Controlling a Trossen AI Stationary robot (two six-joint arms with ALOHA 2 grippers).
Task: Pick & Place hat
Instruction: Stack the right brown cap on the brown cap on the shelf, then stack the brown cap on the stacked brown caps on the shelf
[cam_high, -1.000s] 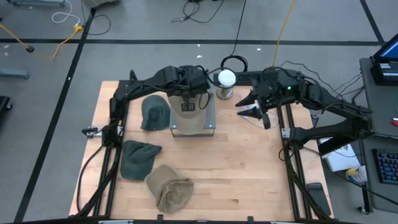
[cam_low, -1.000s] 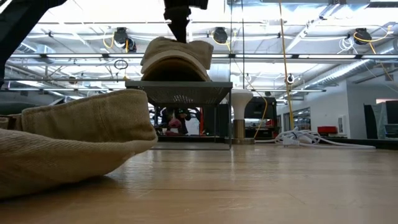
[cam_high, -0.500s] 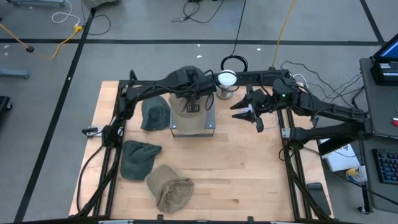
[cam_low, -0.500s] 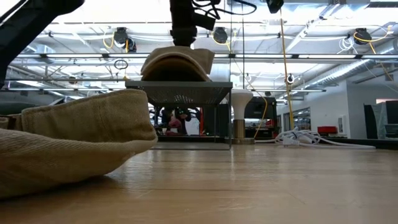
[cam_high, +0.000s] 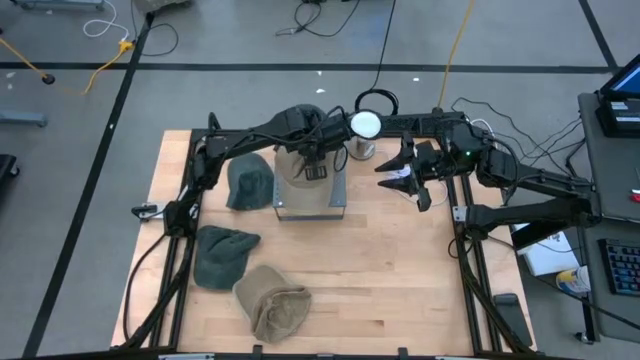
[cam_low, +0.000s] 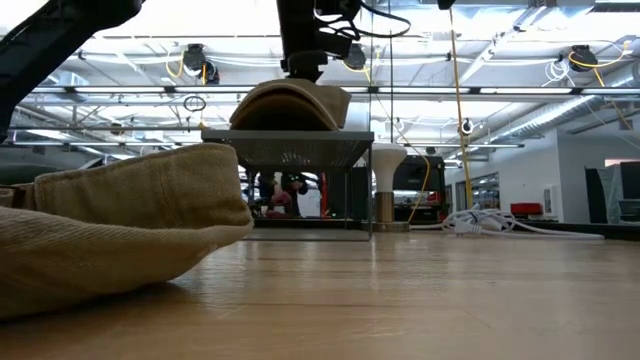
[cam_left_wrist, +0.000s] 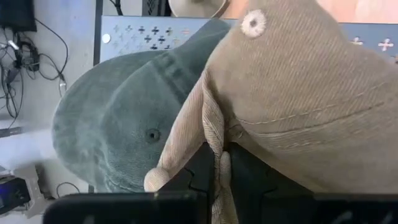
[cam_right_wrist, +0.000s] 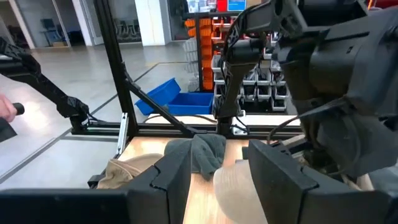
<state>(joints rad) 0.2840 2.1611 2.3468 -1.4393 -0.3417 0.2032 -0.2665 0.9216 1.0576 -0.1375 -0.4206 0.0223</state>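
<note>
Since the earlier frame the left tool has lowered slightly over the raised mesh stand, and the tan corduroy hat under it sits more rounded on the stand top; the right tool has edged a little nearer the right rail. Left tool: fingers pressed nearly together, pinching a vertical fold of the tan corduroy hat at the crown seam, seen clearly in the left wrist view. Hat lies directly beneath and between those fingers, resting on the stand platform; in the low view the hat domes on the platform with the left tool coming straight down onto its top. A grey-green cap lies just beside the held hat, on the side toward the desk's left edge. Right tool: fingers spread with a clear gap, holding nothing, hovering above the desk to the right of the stand, well apart from the hat. Also on the desk: a dark green hat and another tan hat near the front left, touching each other. A white round lamp stands just behind the stand's right corner.
</note>
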